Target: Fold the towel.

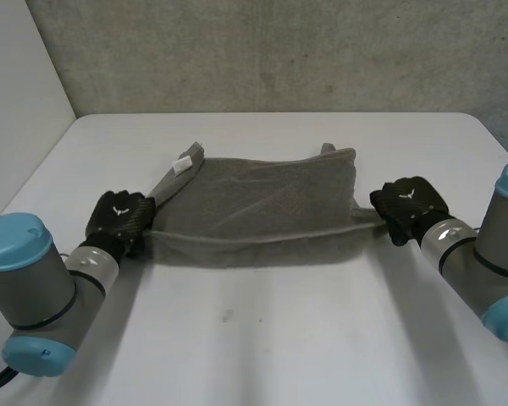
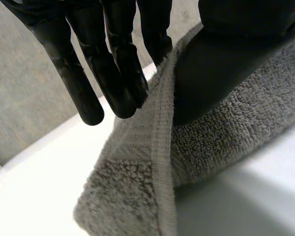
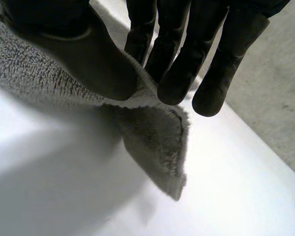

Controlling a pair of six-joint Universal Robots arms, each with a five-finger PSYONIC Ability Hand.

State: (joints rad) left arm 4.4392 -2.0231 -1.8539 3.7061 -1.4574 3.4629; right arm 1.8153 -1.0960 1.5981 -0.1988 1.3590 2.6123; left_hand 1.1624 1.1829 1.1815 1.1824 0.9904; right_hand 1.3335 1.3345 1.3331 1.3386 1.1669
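Right hand [image 3: 152, 59] pinching towel [image 3: 157, 137] corner above table [image 3: 236, 187]

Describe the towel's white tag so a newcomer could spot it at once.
On the white table, a grey towel is held by the left hand and right hand. The tag sits at its far corner on the left hand's side, the only white patch on it.

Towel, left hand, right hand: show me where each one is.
Towel [image 1: 254, 203]: head view, middle of the cloth.
Left hand [image 1: 118, 218]: head view, back of the hand.
Right hand [image 1: 409, 203]: head view, back of the hand.
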